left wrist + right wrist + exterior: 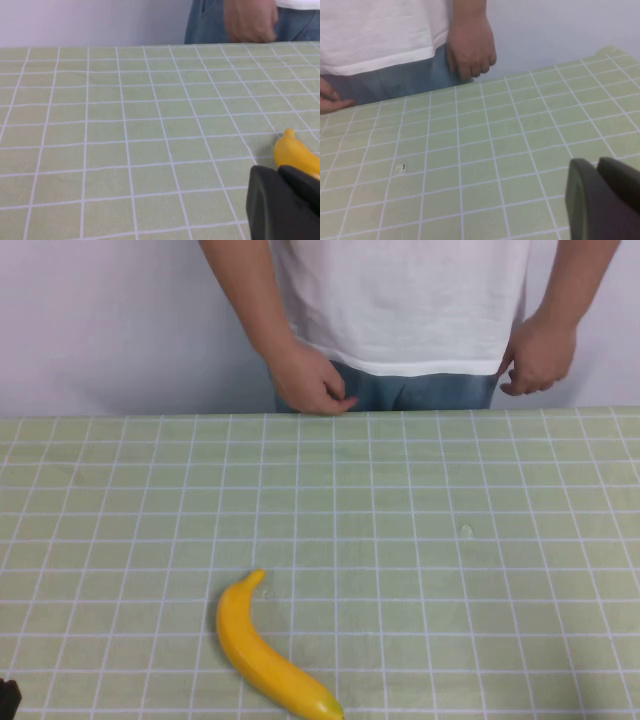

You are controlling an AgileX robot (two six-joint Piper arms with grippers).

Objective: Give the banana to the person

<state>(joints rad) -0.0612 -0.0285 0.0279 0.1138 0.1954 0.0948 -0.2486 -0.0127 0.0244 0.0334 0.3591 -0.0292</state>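
Note:
The yellow banana [262, 650] lies on the table near the front edge, left of centre, its greenish tip toward the front. In the left wrist view its end [295, 154] shows just beyond my left gripper [277, 170], which is shut and empty, well above the table to the left of the banana and not touching it. A bit of that gripper shows at the high view's front left corner [8, 695]. My right gripper [596, 162] is shut and empty above bare cloth; it is outside the high view. The person [400, 300] stands behind the table's far edge, hands [310, 380] lowered.
A pale green cloth with white grid lines [450, 470] covers the table. A small speck [465, 531] lies right of centre. The person's hands hang at the far edge [470, 50]. A white wall [100, 320] stands behind.

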